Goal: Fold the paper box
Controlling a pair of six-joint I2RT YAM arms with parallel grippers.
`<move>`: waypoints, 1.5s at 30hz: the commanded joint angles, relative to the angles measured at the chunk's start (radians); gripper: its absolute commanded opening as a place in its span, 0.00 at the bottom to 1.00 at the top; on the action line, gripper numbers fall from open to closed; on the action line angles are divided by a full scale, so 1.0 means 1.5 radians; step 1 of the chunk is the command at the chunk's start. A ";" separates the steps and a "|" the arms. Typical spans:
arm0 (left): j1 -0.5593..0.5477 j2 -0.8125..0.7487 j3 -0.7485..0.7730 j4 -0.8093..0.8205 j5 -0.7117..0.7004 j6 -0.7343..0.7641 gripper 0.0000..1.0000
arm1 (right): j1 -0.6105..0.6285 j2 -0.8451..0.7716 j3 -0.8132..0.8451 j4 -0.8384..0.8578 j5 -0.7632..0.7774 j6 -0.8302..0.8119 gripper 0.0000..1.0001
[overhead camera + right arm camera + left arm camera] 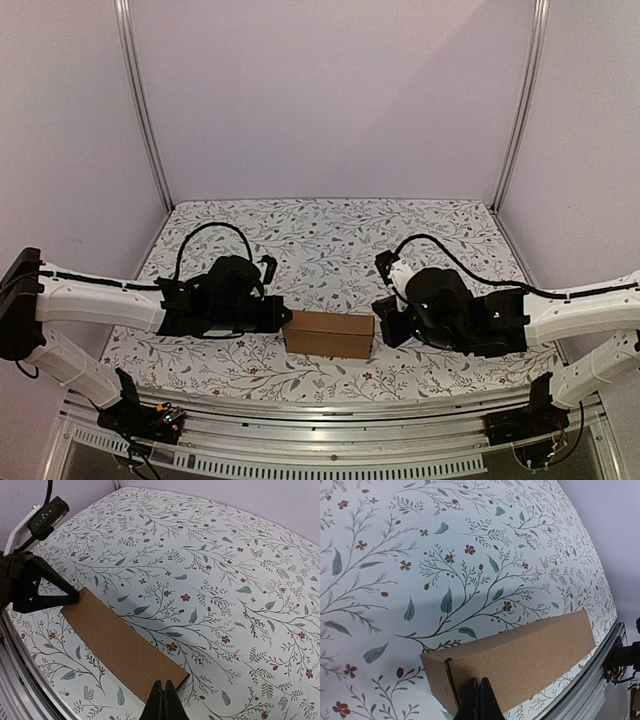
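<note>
Flanking the folded paper box (329, 335) on the desk (330, 230), the left claw (479, 686) and right claw (164, 686) sit clenched and empty, and the pictures leave unclear whether either touches the cardboard.

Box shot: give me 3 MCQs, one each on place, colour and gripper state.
1. Where on the table is the box?
A. At the far back corner
B. Near the front edge, between the two grippers
C. Lifted clear of the surface

2. What colour is the box?
A. White
B. Blue
C. Brown

3. How do the left gripper and right gripper stand?
A. Both shut
B. Both wide open
C. One open, one shut

Answers:
1 B: the top view shows it lying close to the near edge with a gripper at each end.
2 C: it is plain brown cardboard in all three views.
3 A: each wrist view shows its gripper closed with no gap.
</note>
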 commanded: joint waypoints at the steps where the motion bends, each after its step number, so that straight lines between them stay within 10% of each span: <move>1: 0.008 0.024 -0.011 -0.084 -0.002 0.006 0.00 | -0.003 0.012 0.021 -0.013 -0.011 -0.012 0.01; 11: 0.008 0.027 -0.009 -0.090 -0.001 0.008 0.00 | -0.002 0.141 -0.036 0.046 -0.043 0.065 0.00; 21: 0.008 0.003 0.013 -0.111 -0.004 0.025 0.00 | -0.002 0.035 -0.012 0.016 -0.031 0.016 0.00; 30: 0.010 -0.058 0.124 -0.203 -0.075 0.084 0.26 | -0.003 -0.011 0.009 0.008 -0.142 -0.047 0.02; 45: 0.070 0.067 0.210 -0.197 -0.018 0.135 0.29 | 0.002 0.165 0.052 -0.004 -0.232 -0.043 0.00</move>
